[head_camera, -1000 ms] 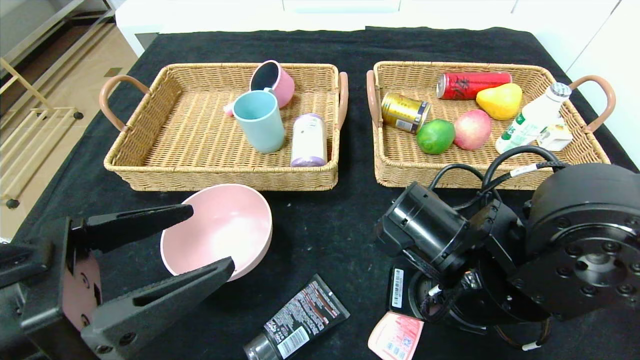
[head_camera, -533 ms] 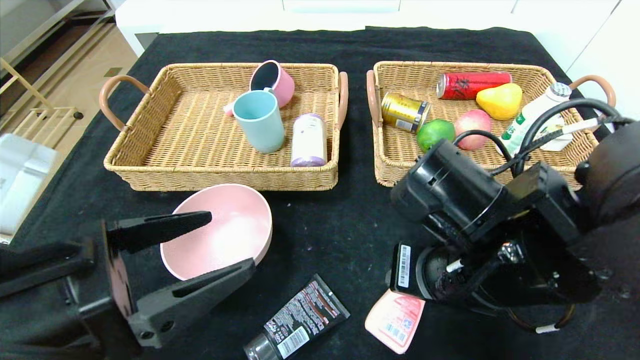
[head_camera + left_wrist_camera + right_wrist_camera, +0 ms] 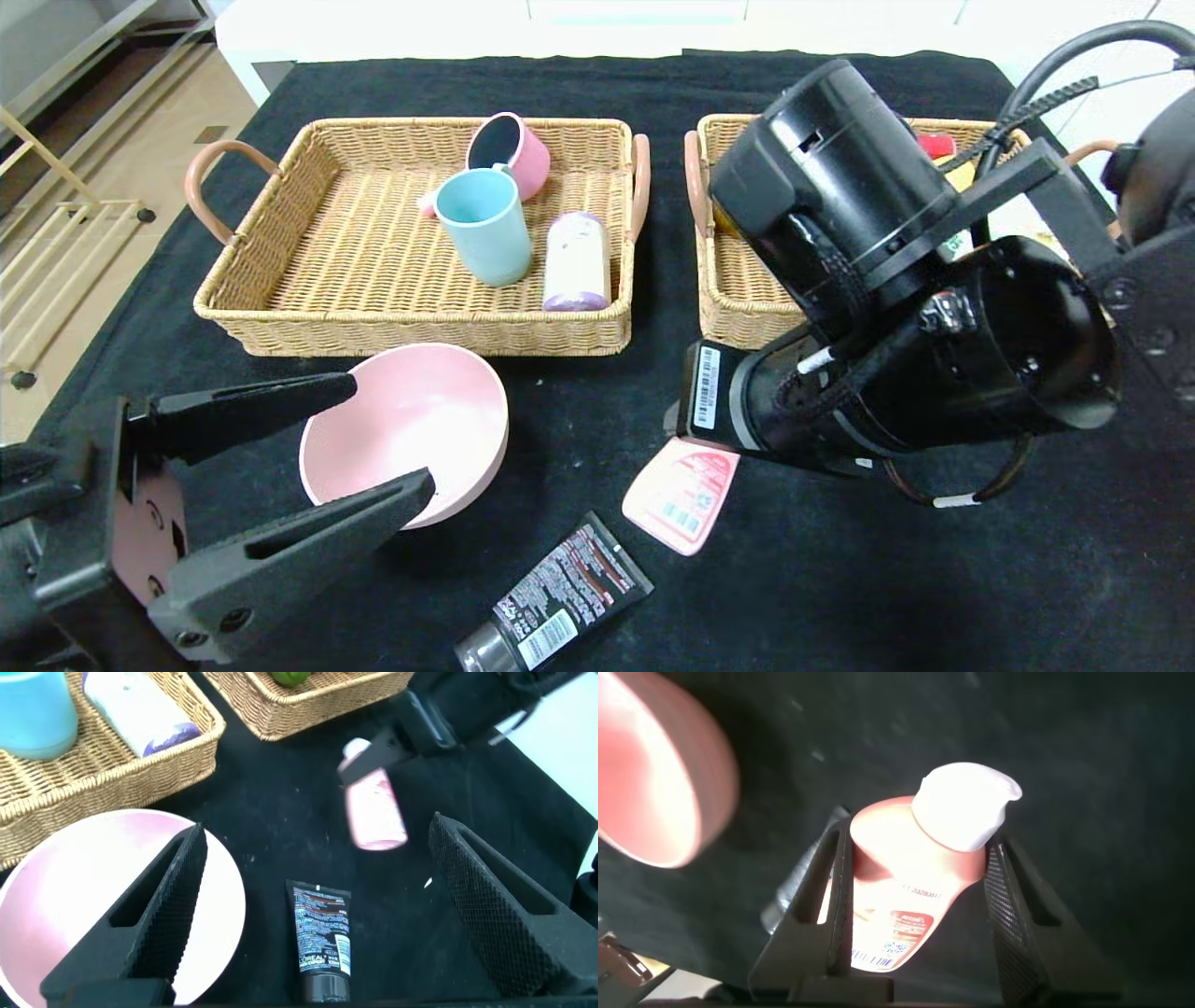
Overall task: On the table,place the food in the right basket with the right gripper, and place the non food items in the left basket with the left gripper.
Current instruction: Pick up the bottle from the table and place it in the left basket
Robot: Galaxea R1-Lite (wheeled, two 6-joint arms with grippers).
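Note:
My right gripper [image 3: 917, 838] is shut on the pale pink bottle [image 3: 906, 887] just below its white cap [image 3: 964, 803] and holds it tilted above the black table [image 3: 579, 401]. The bottle's base shows under my right wrist in the head view [image 3: 680, 495]. My left gripper [image 3: 394, 437] is open at the near left, its far finger over the large pink bowl [image 3: 411, 420]. The black squeeze tube [image 3: 560, 597] lies between the left fingers in the left wrist view [image 3: 320, 938]. The left basket [image 3: 280, 308] stands at the far left. The right basket [image 3: 738, 308] and its food are mostly hidden by my right arm.
The left basket holds a pink mug [image 3: 518, 154], a blue mug [image 3: 485, 224] and a white bottle with a purple base [image 3: 576, 261]. My right arm [image 3: 896, 308] fills the right half of the head view. A lime [image 3: 290, 677] shows in the right basket.
My right arm has risen and moved left and away from me, lifting the pink bottle off the table. My left gripper has shifted slightly and stayed open.

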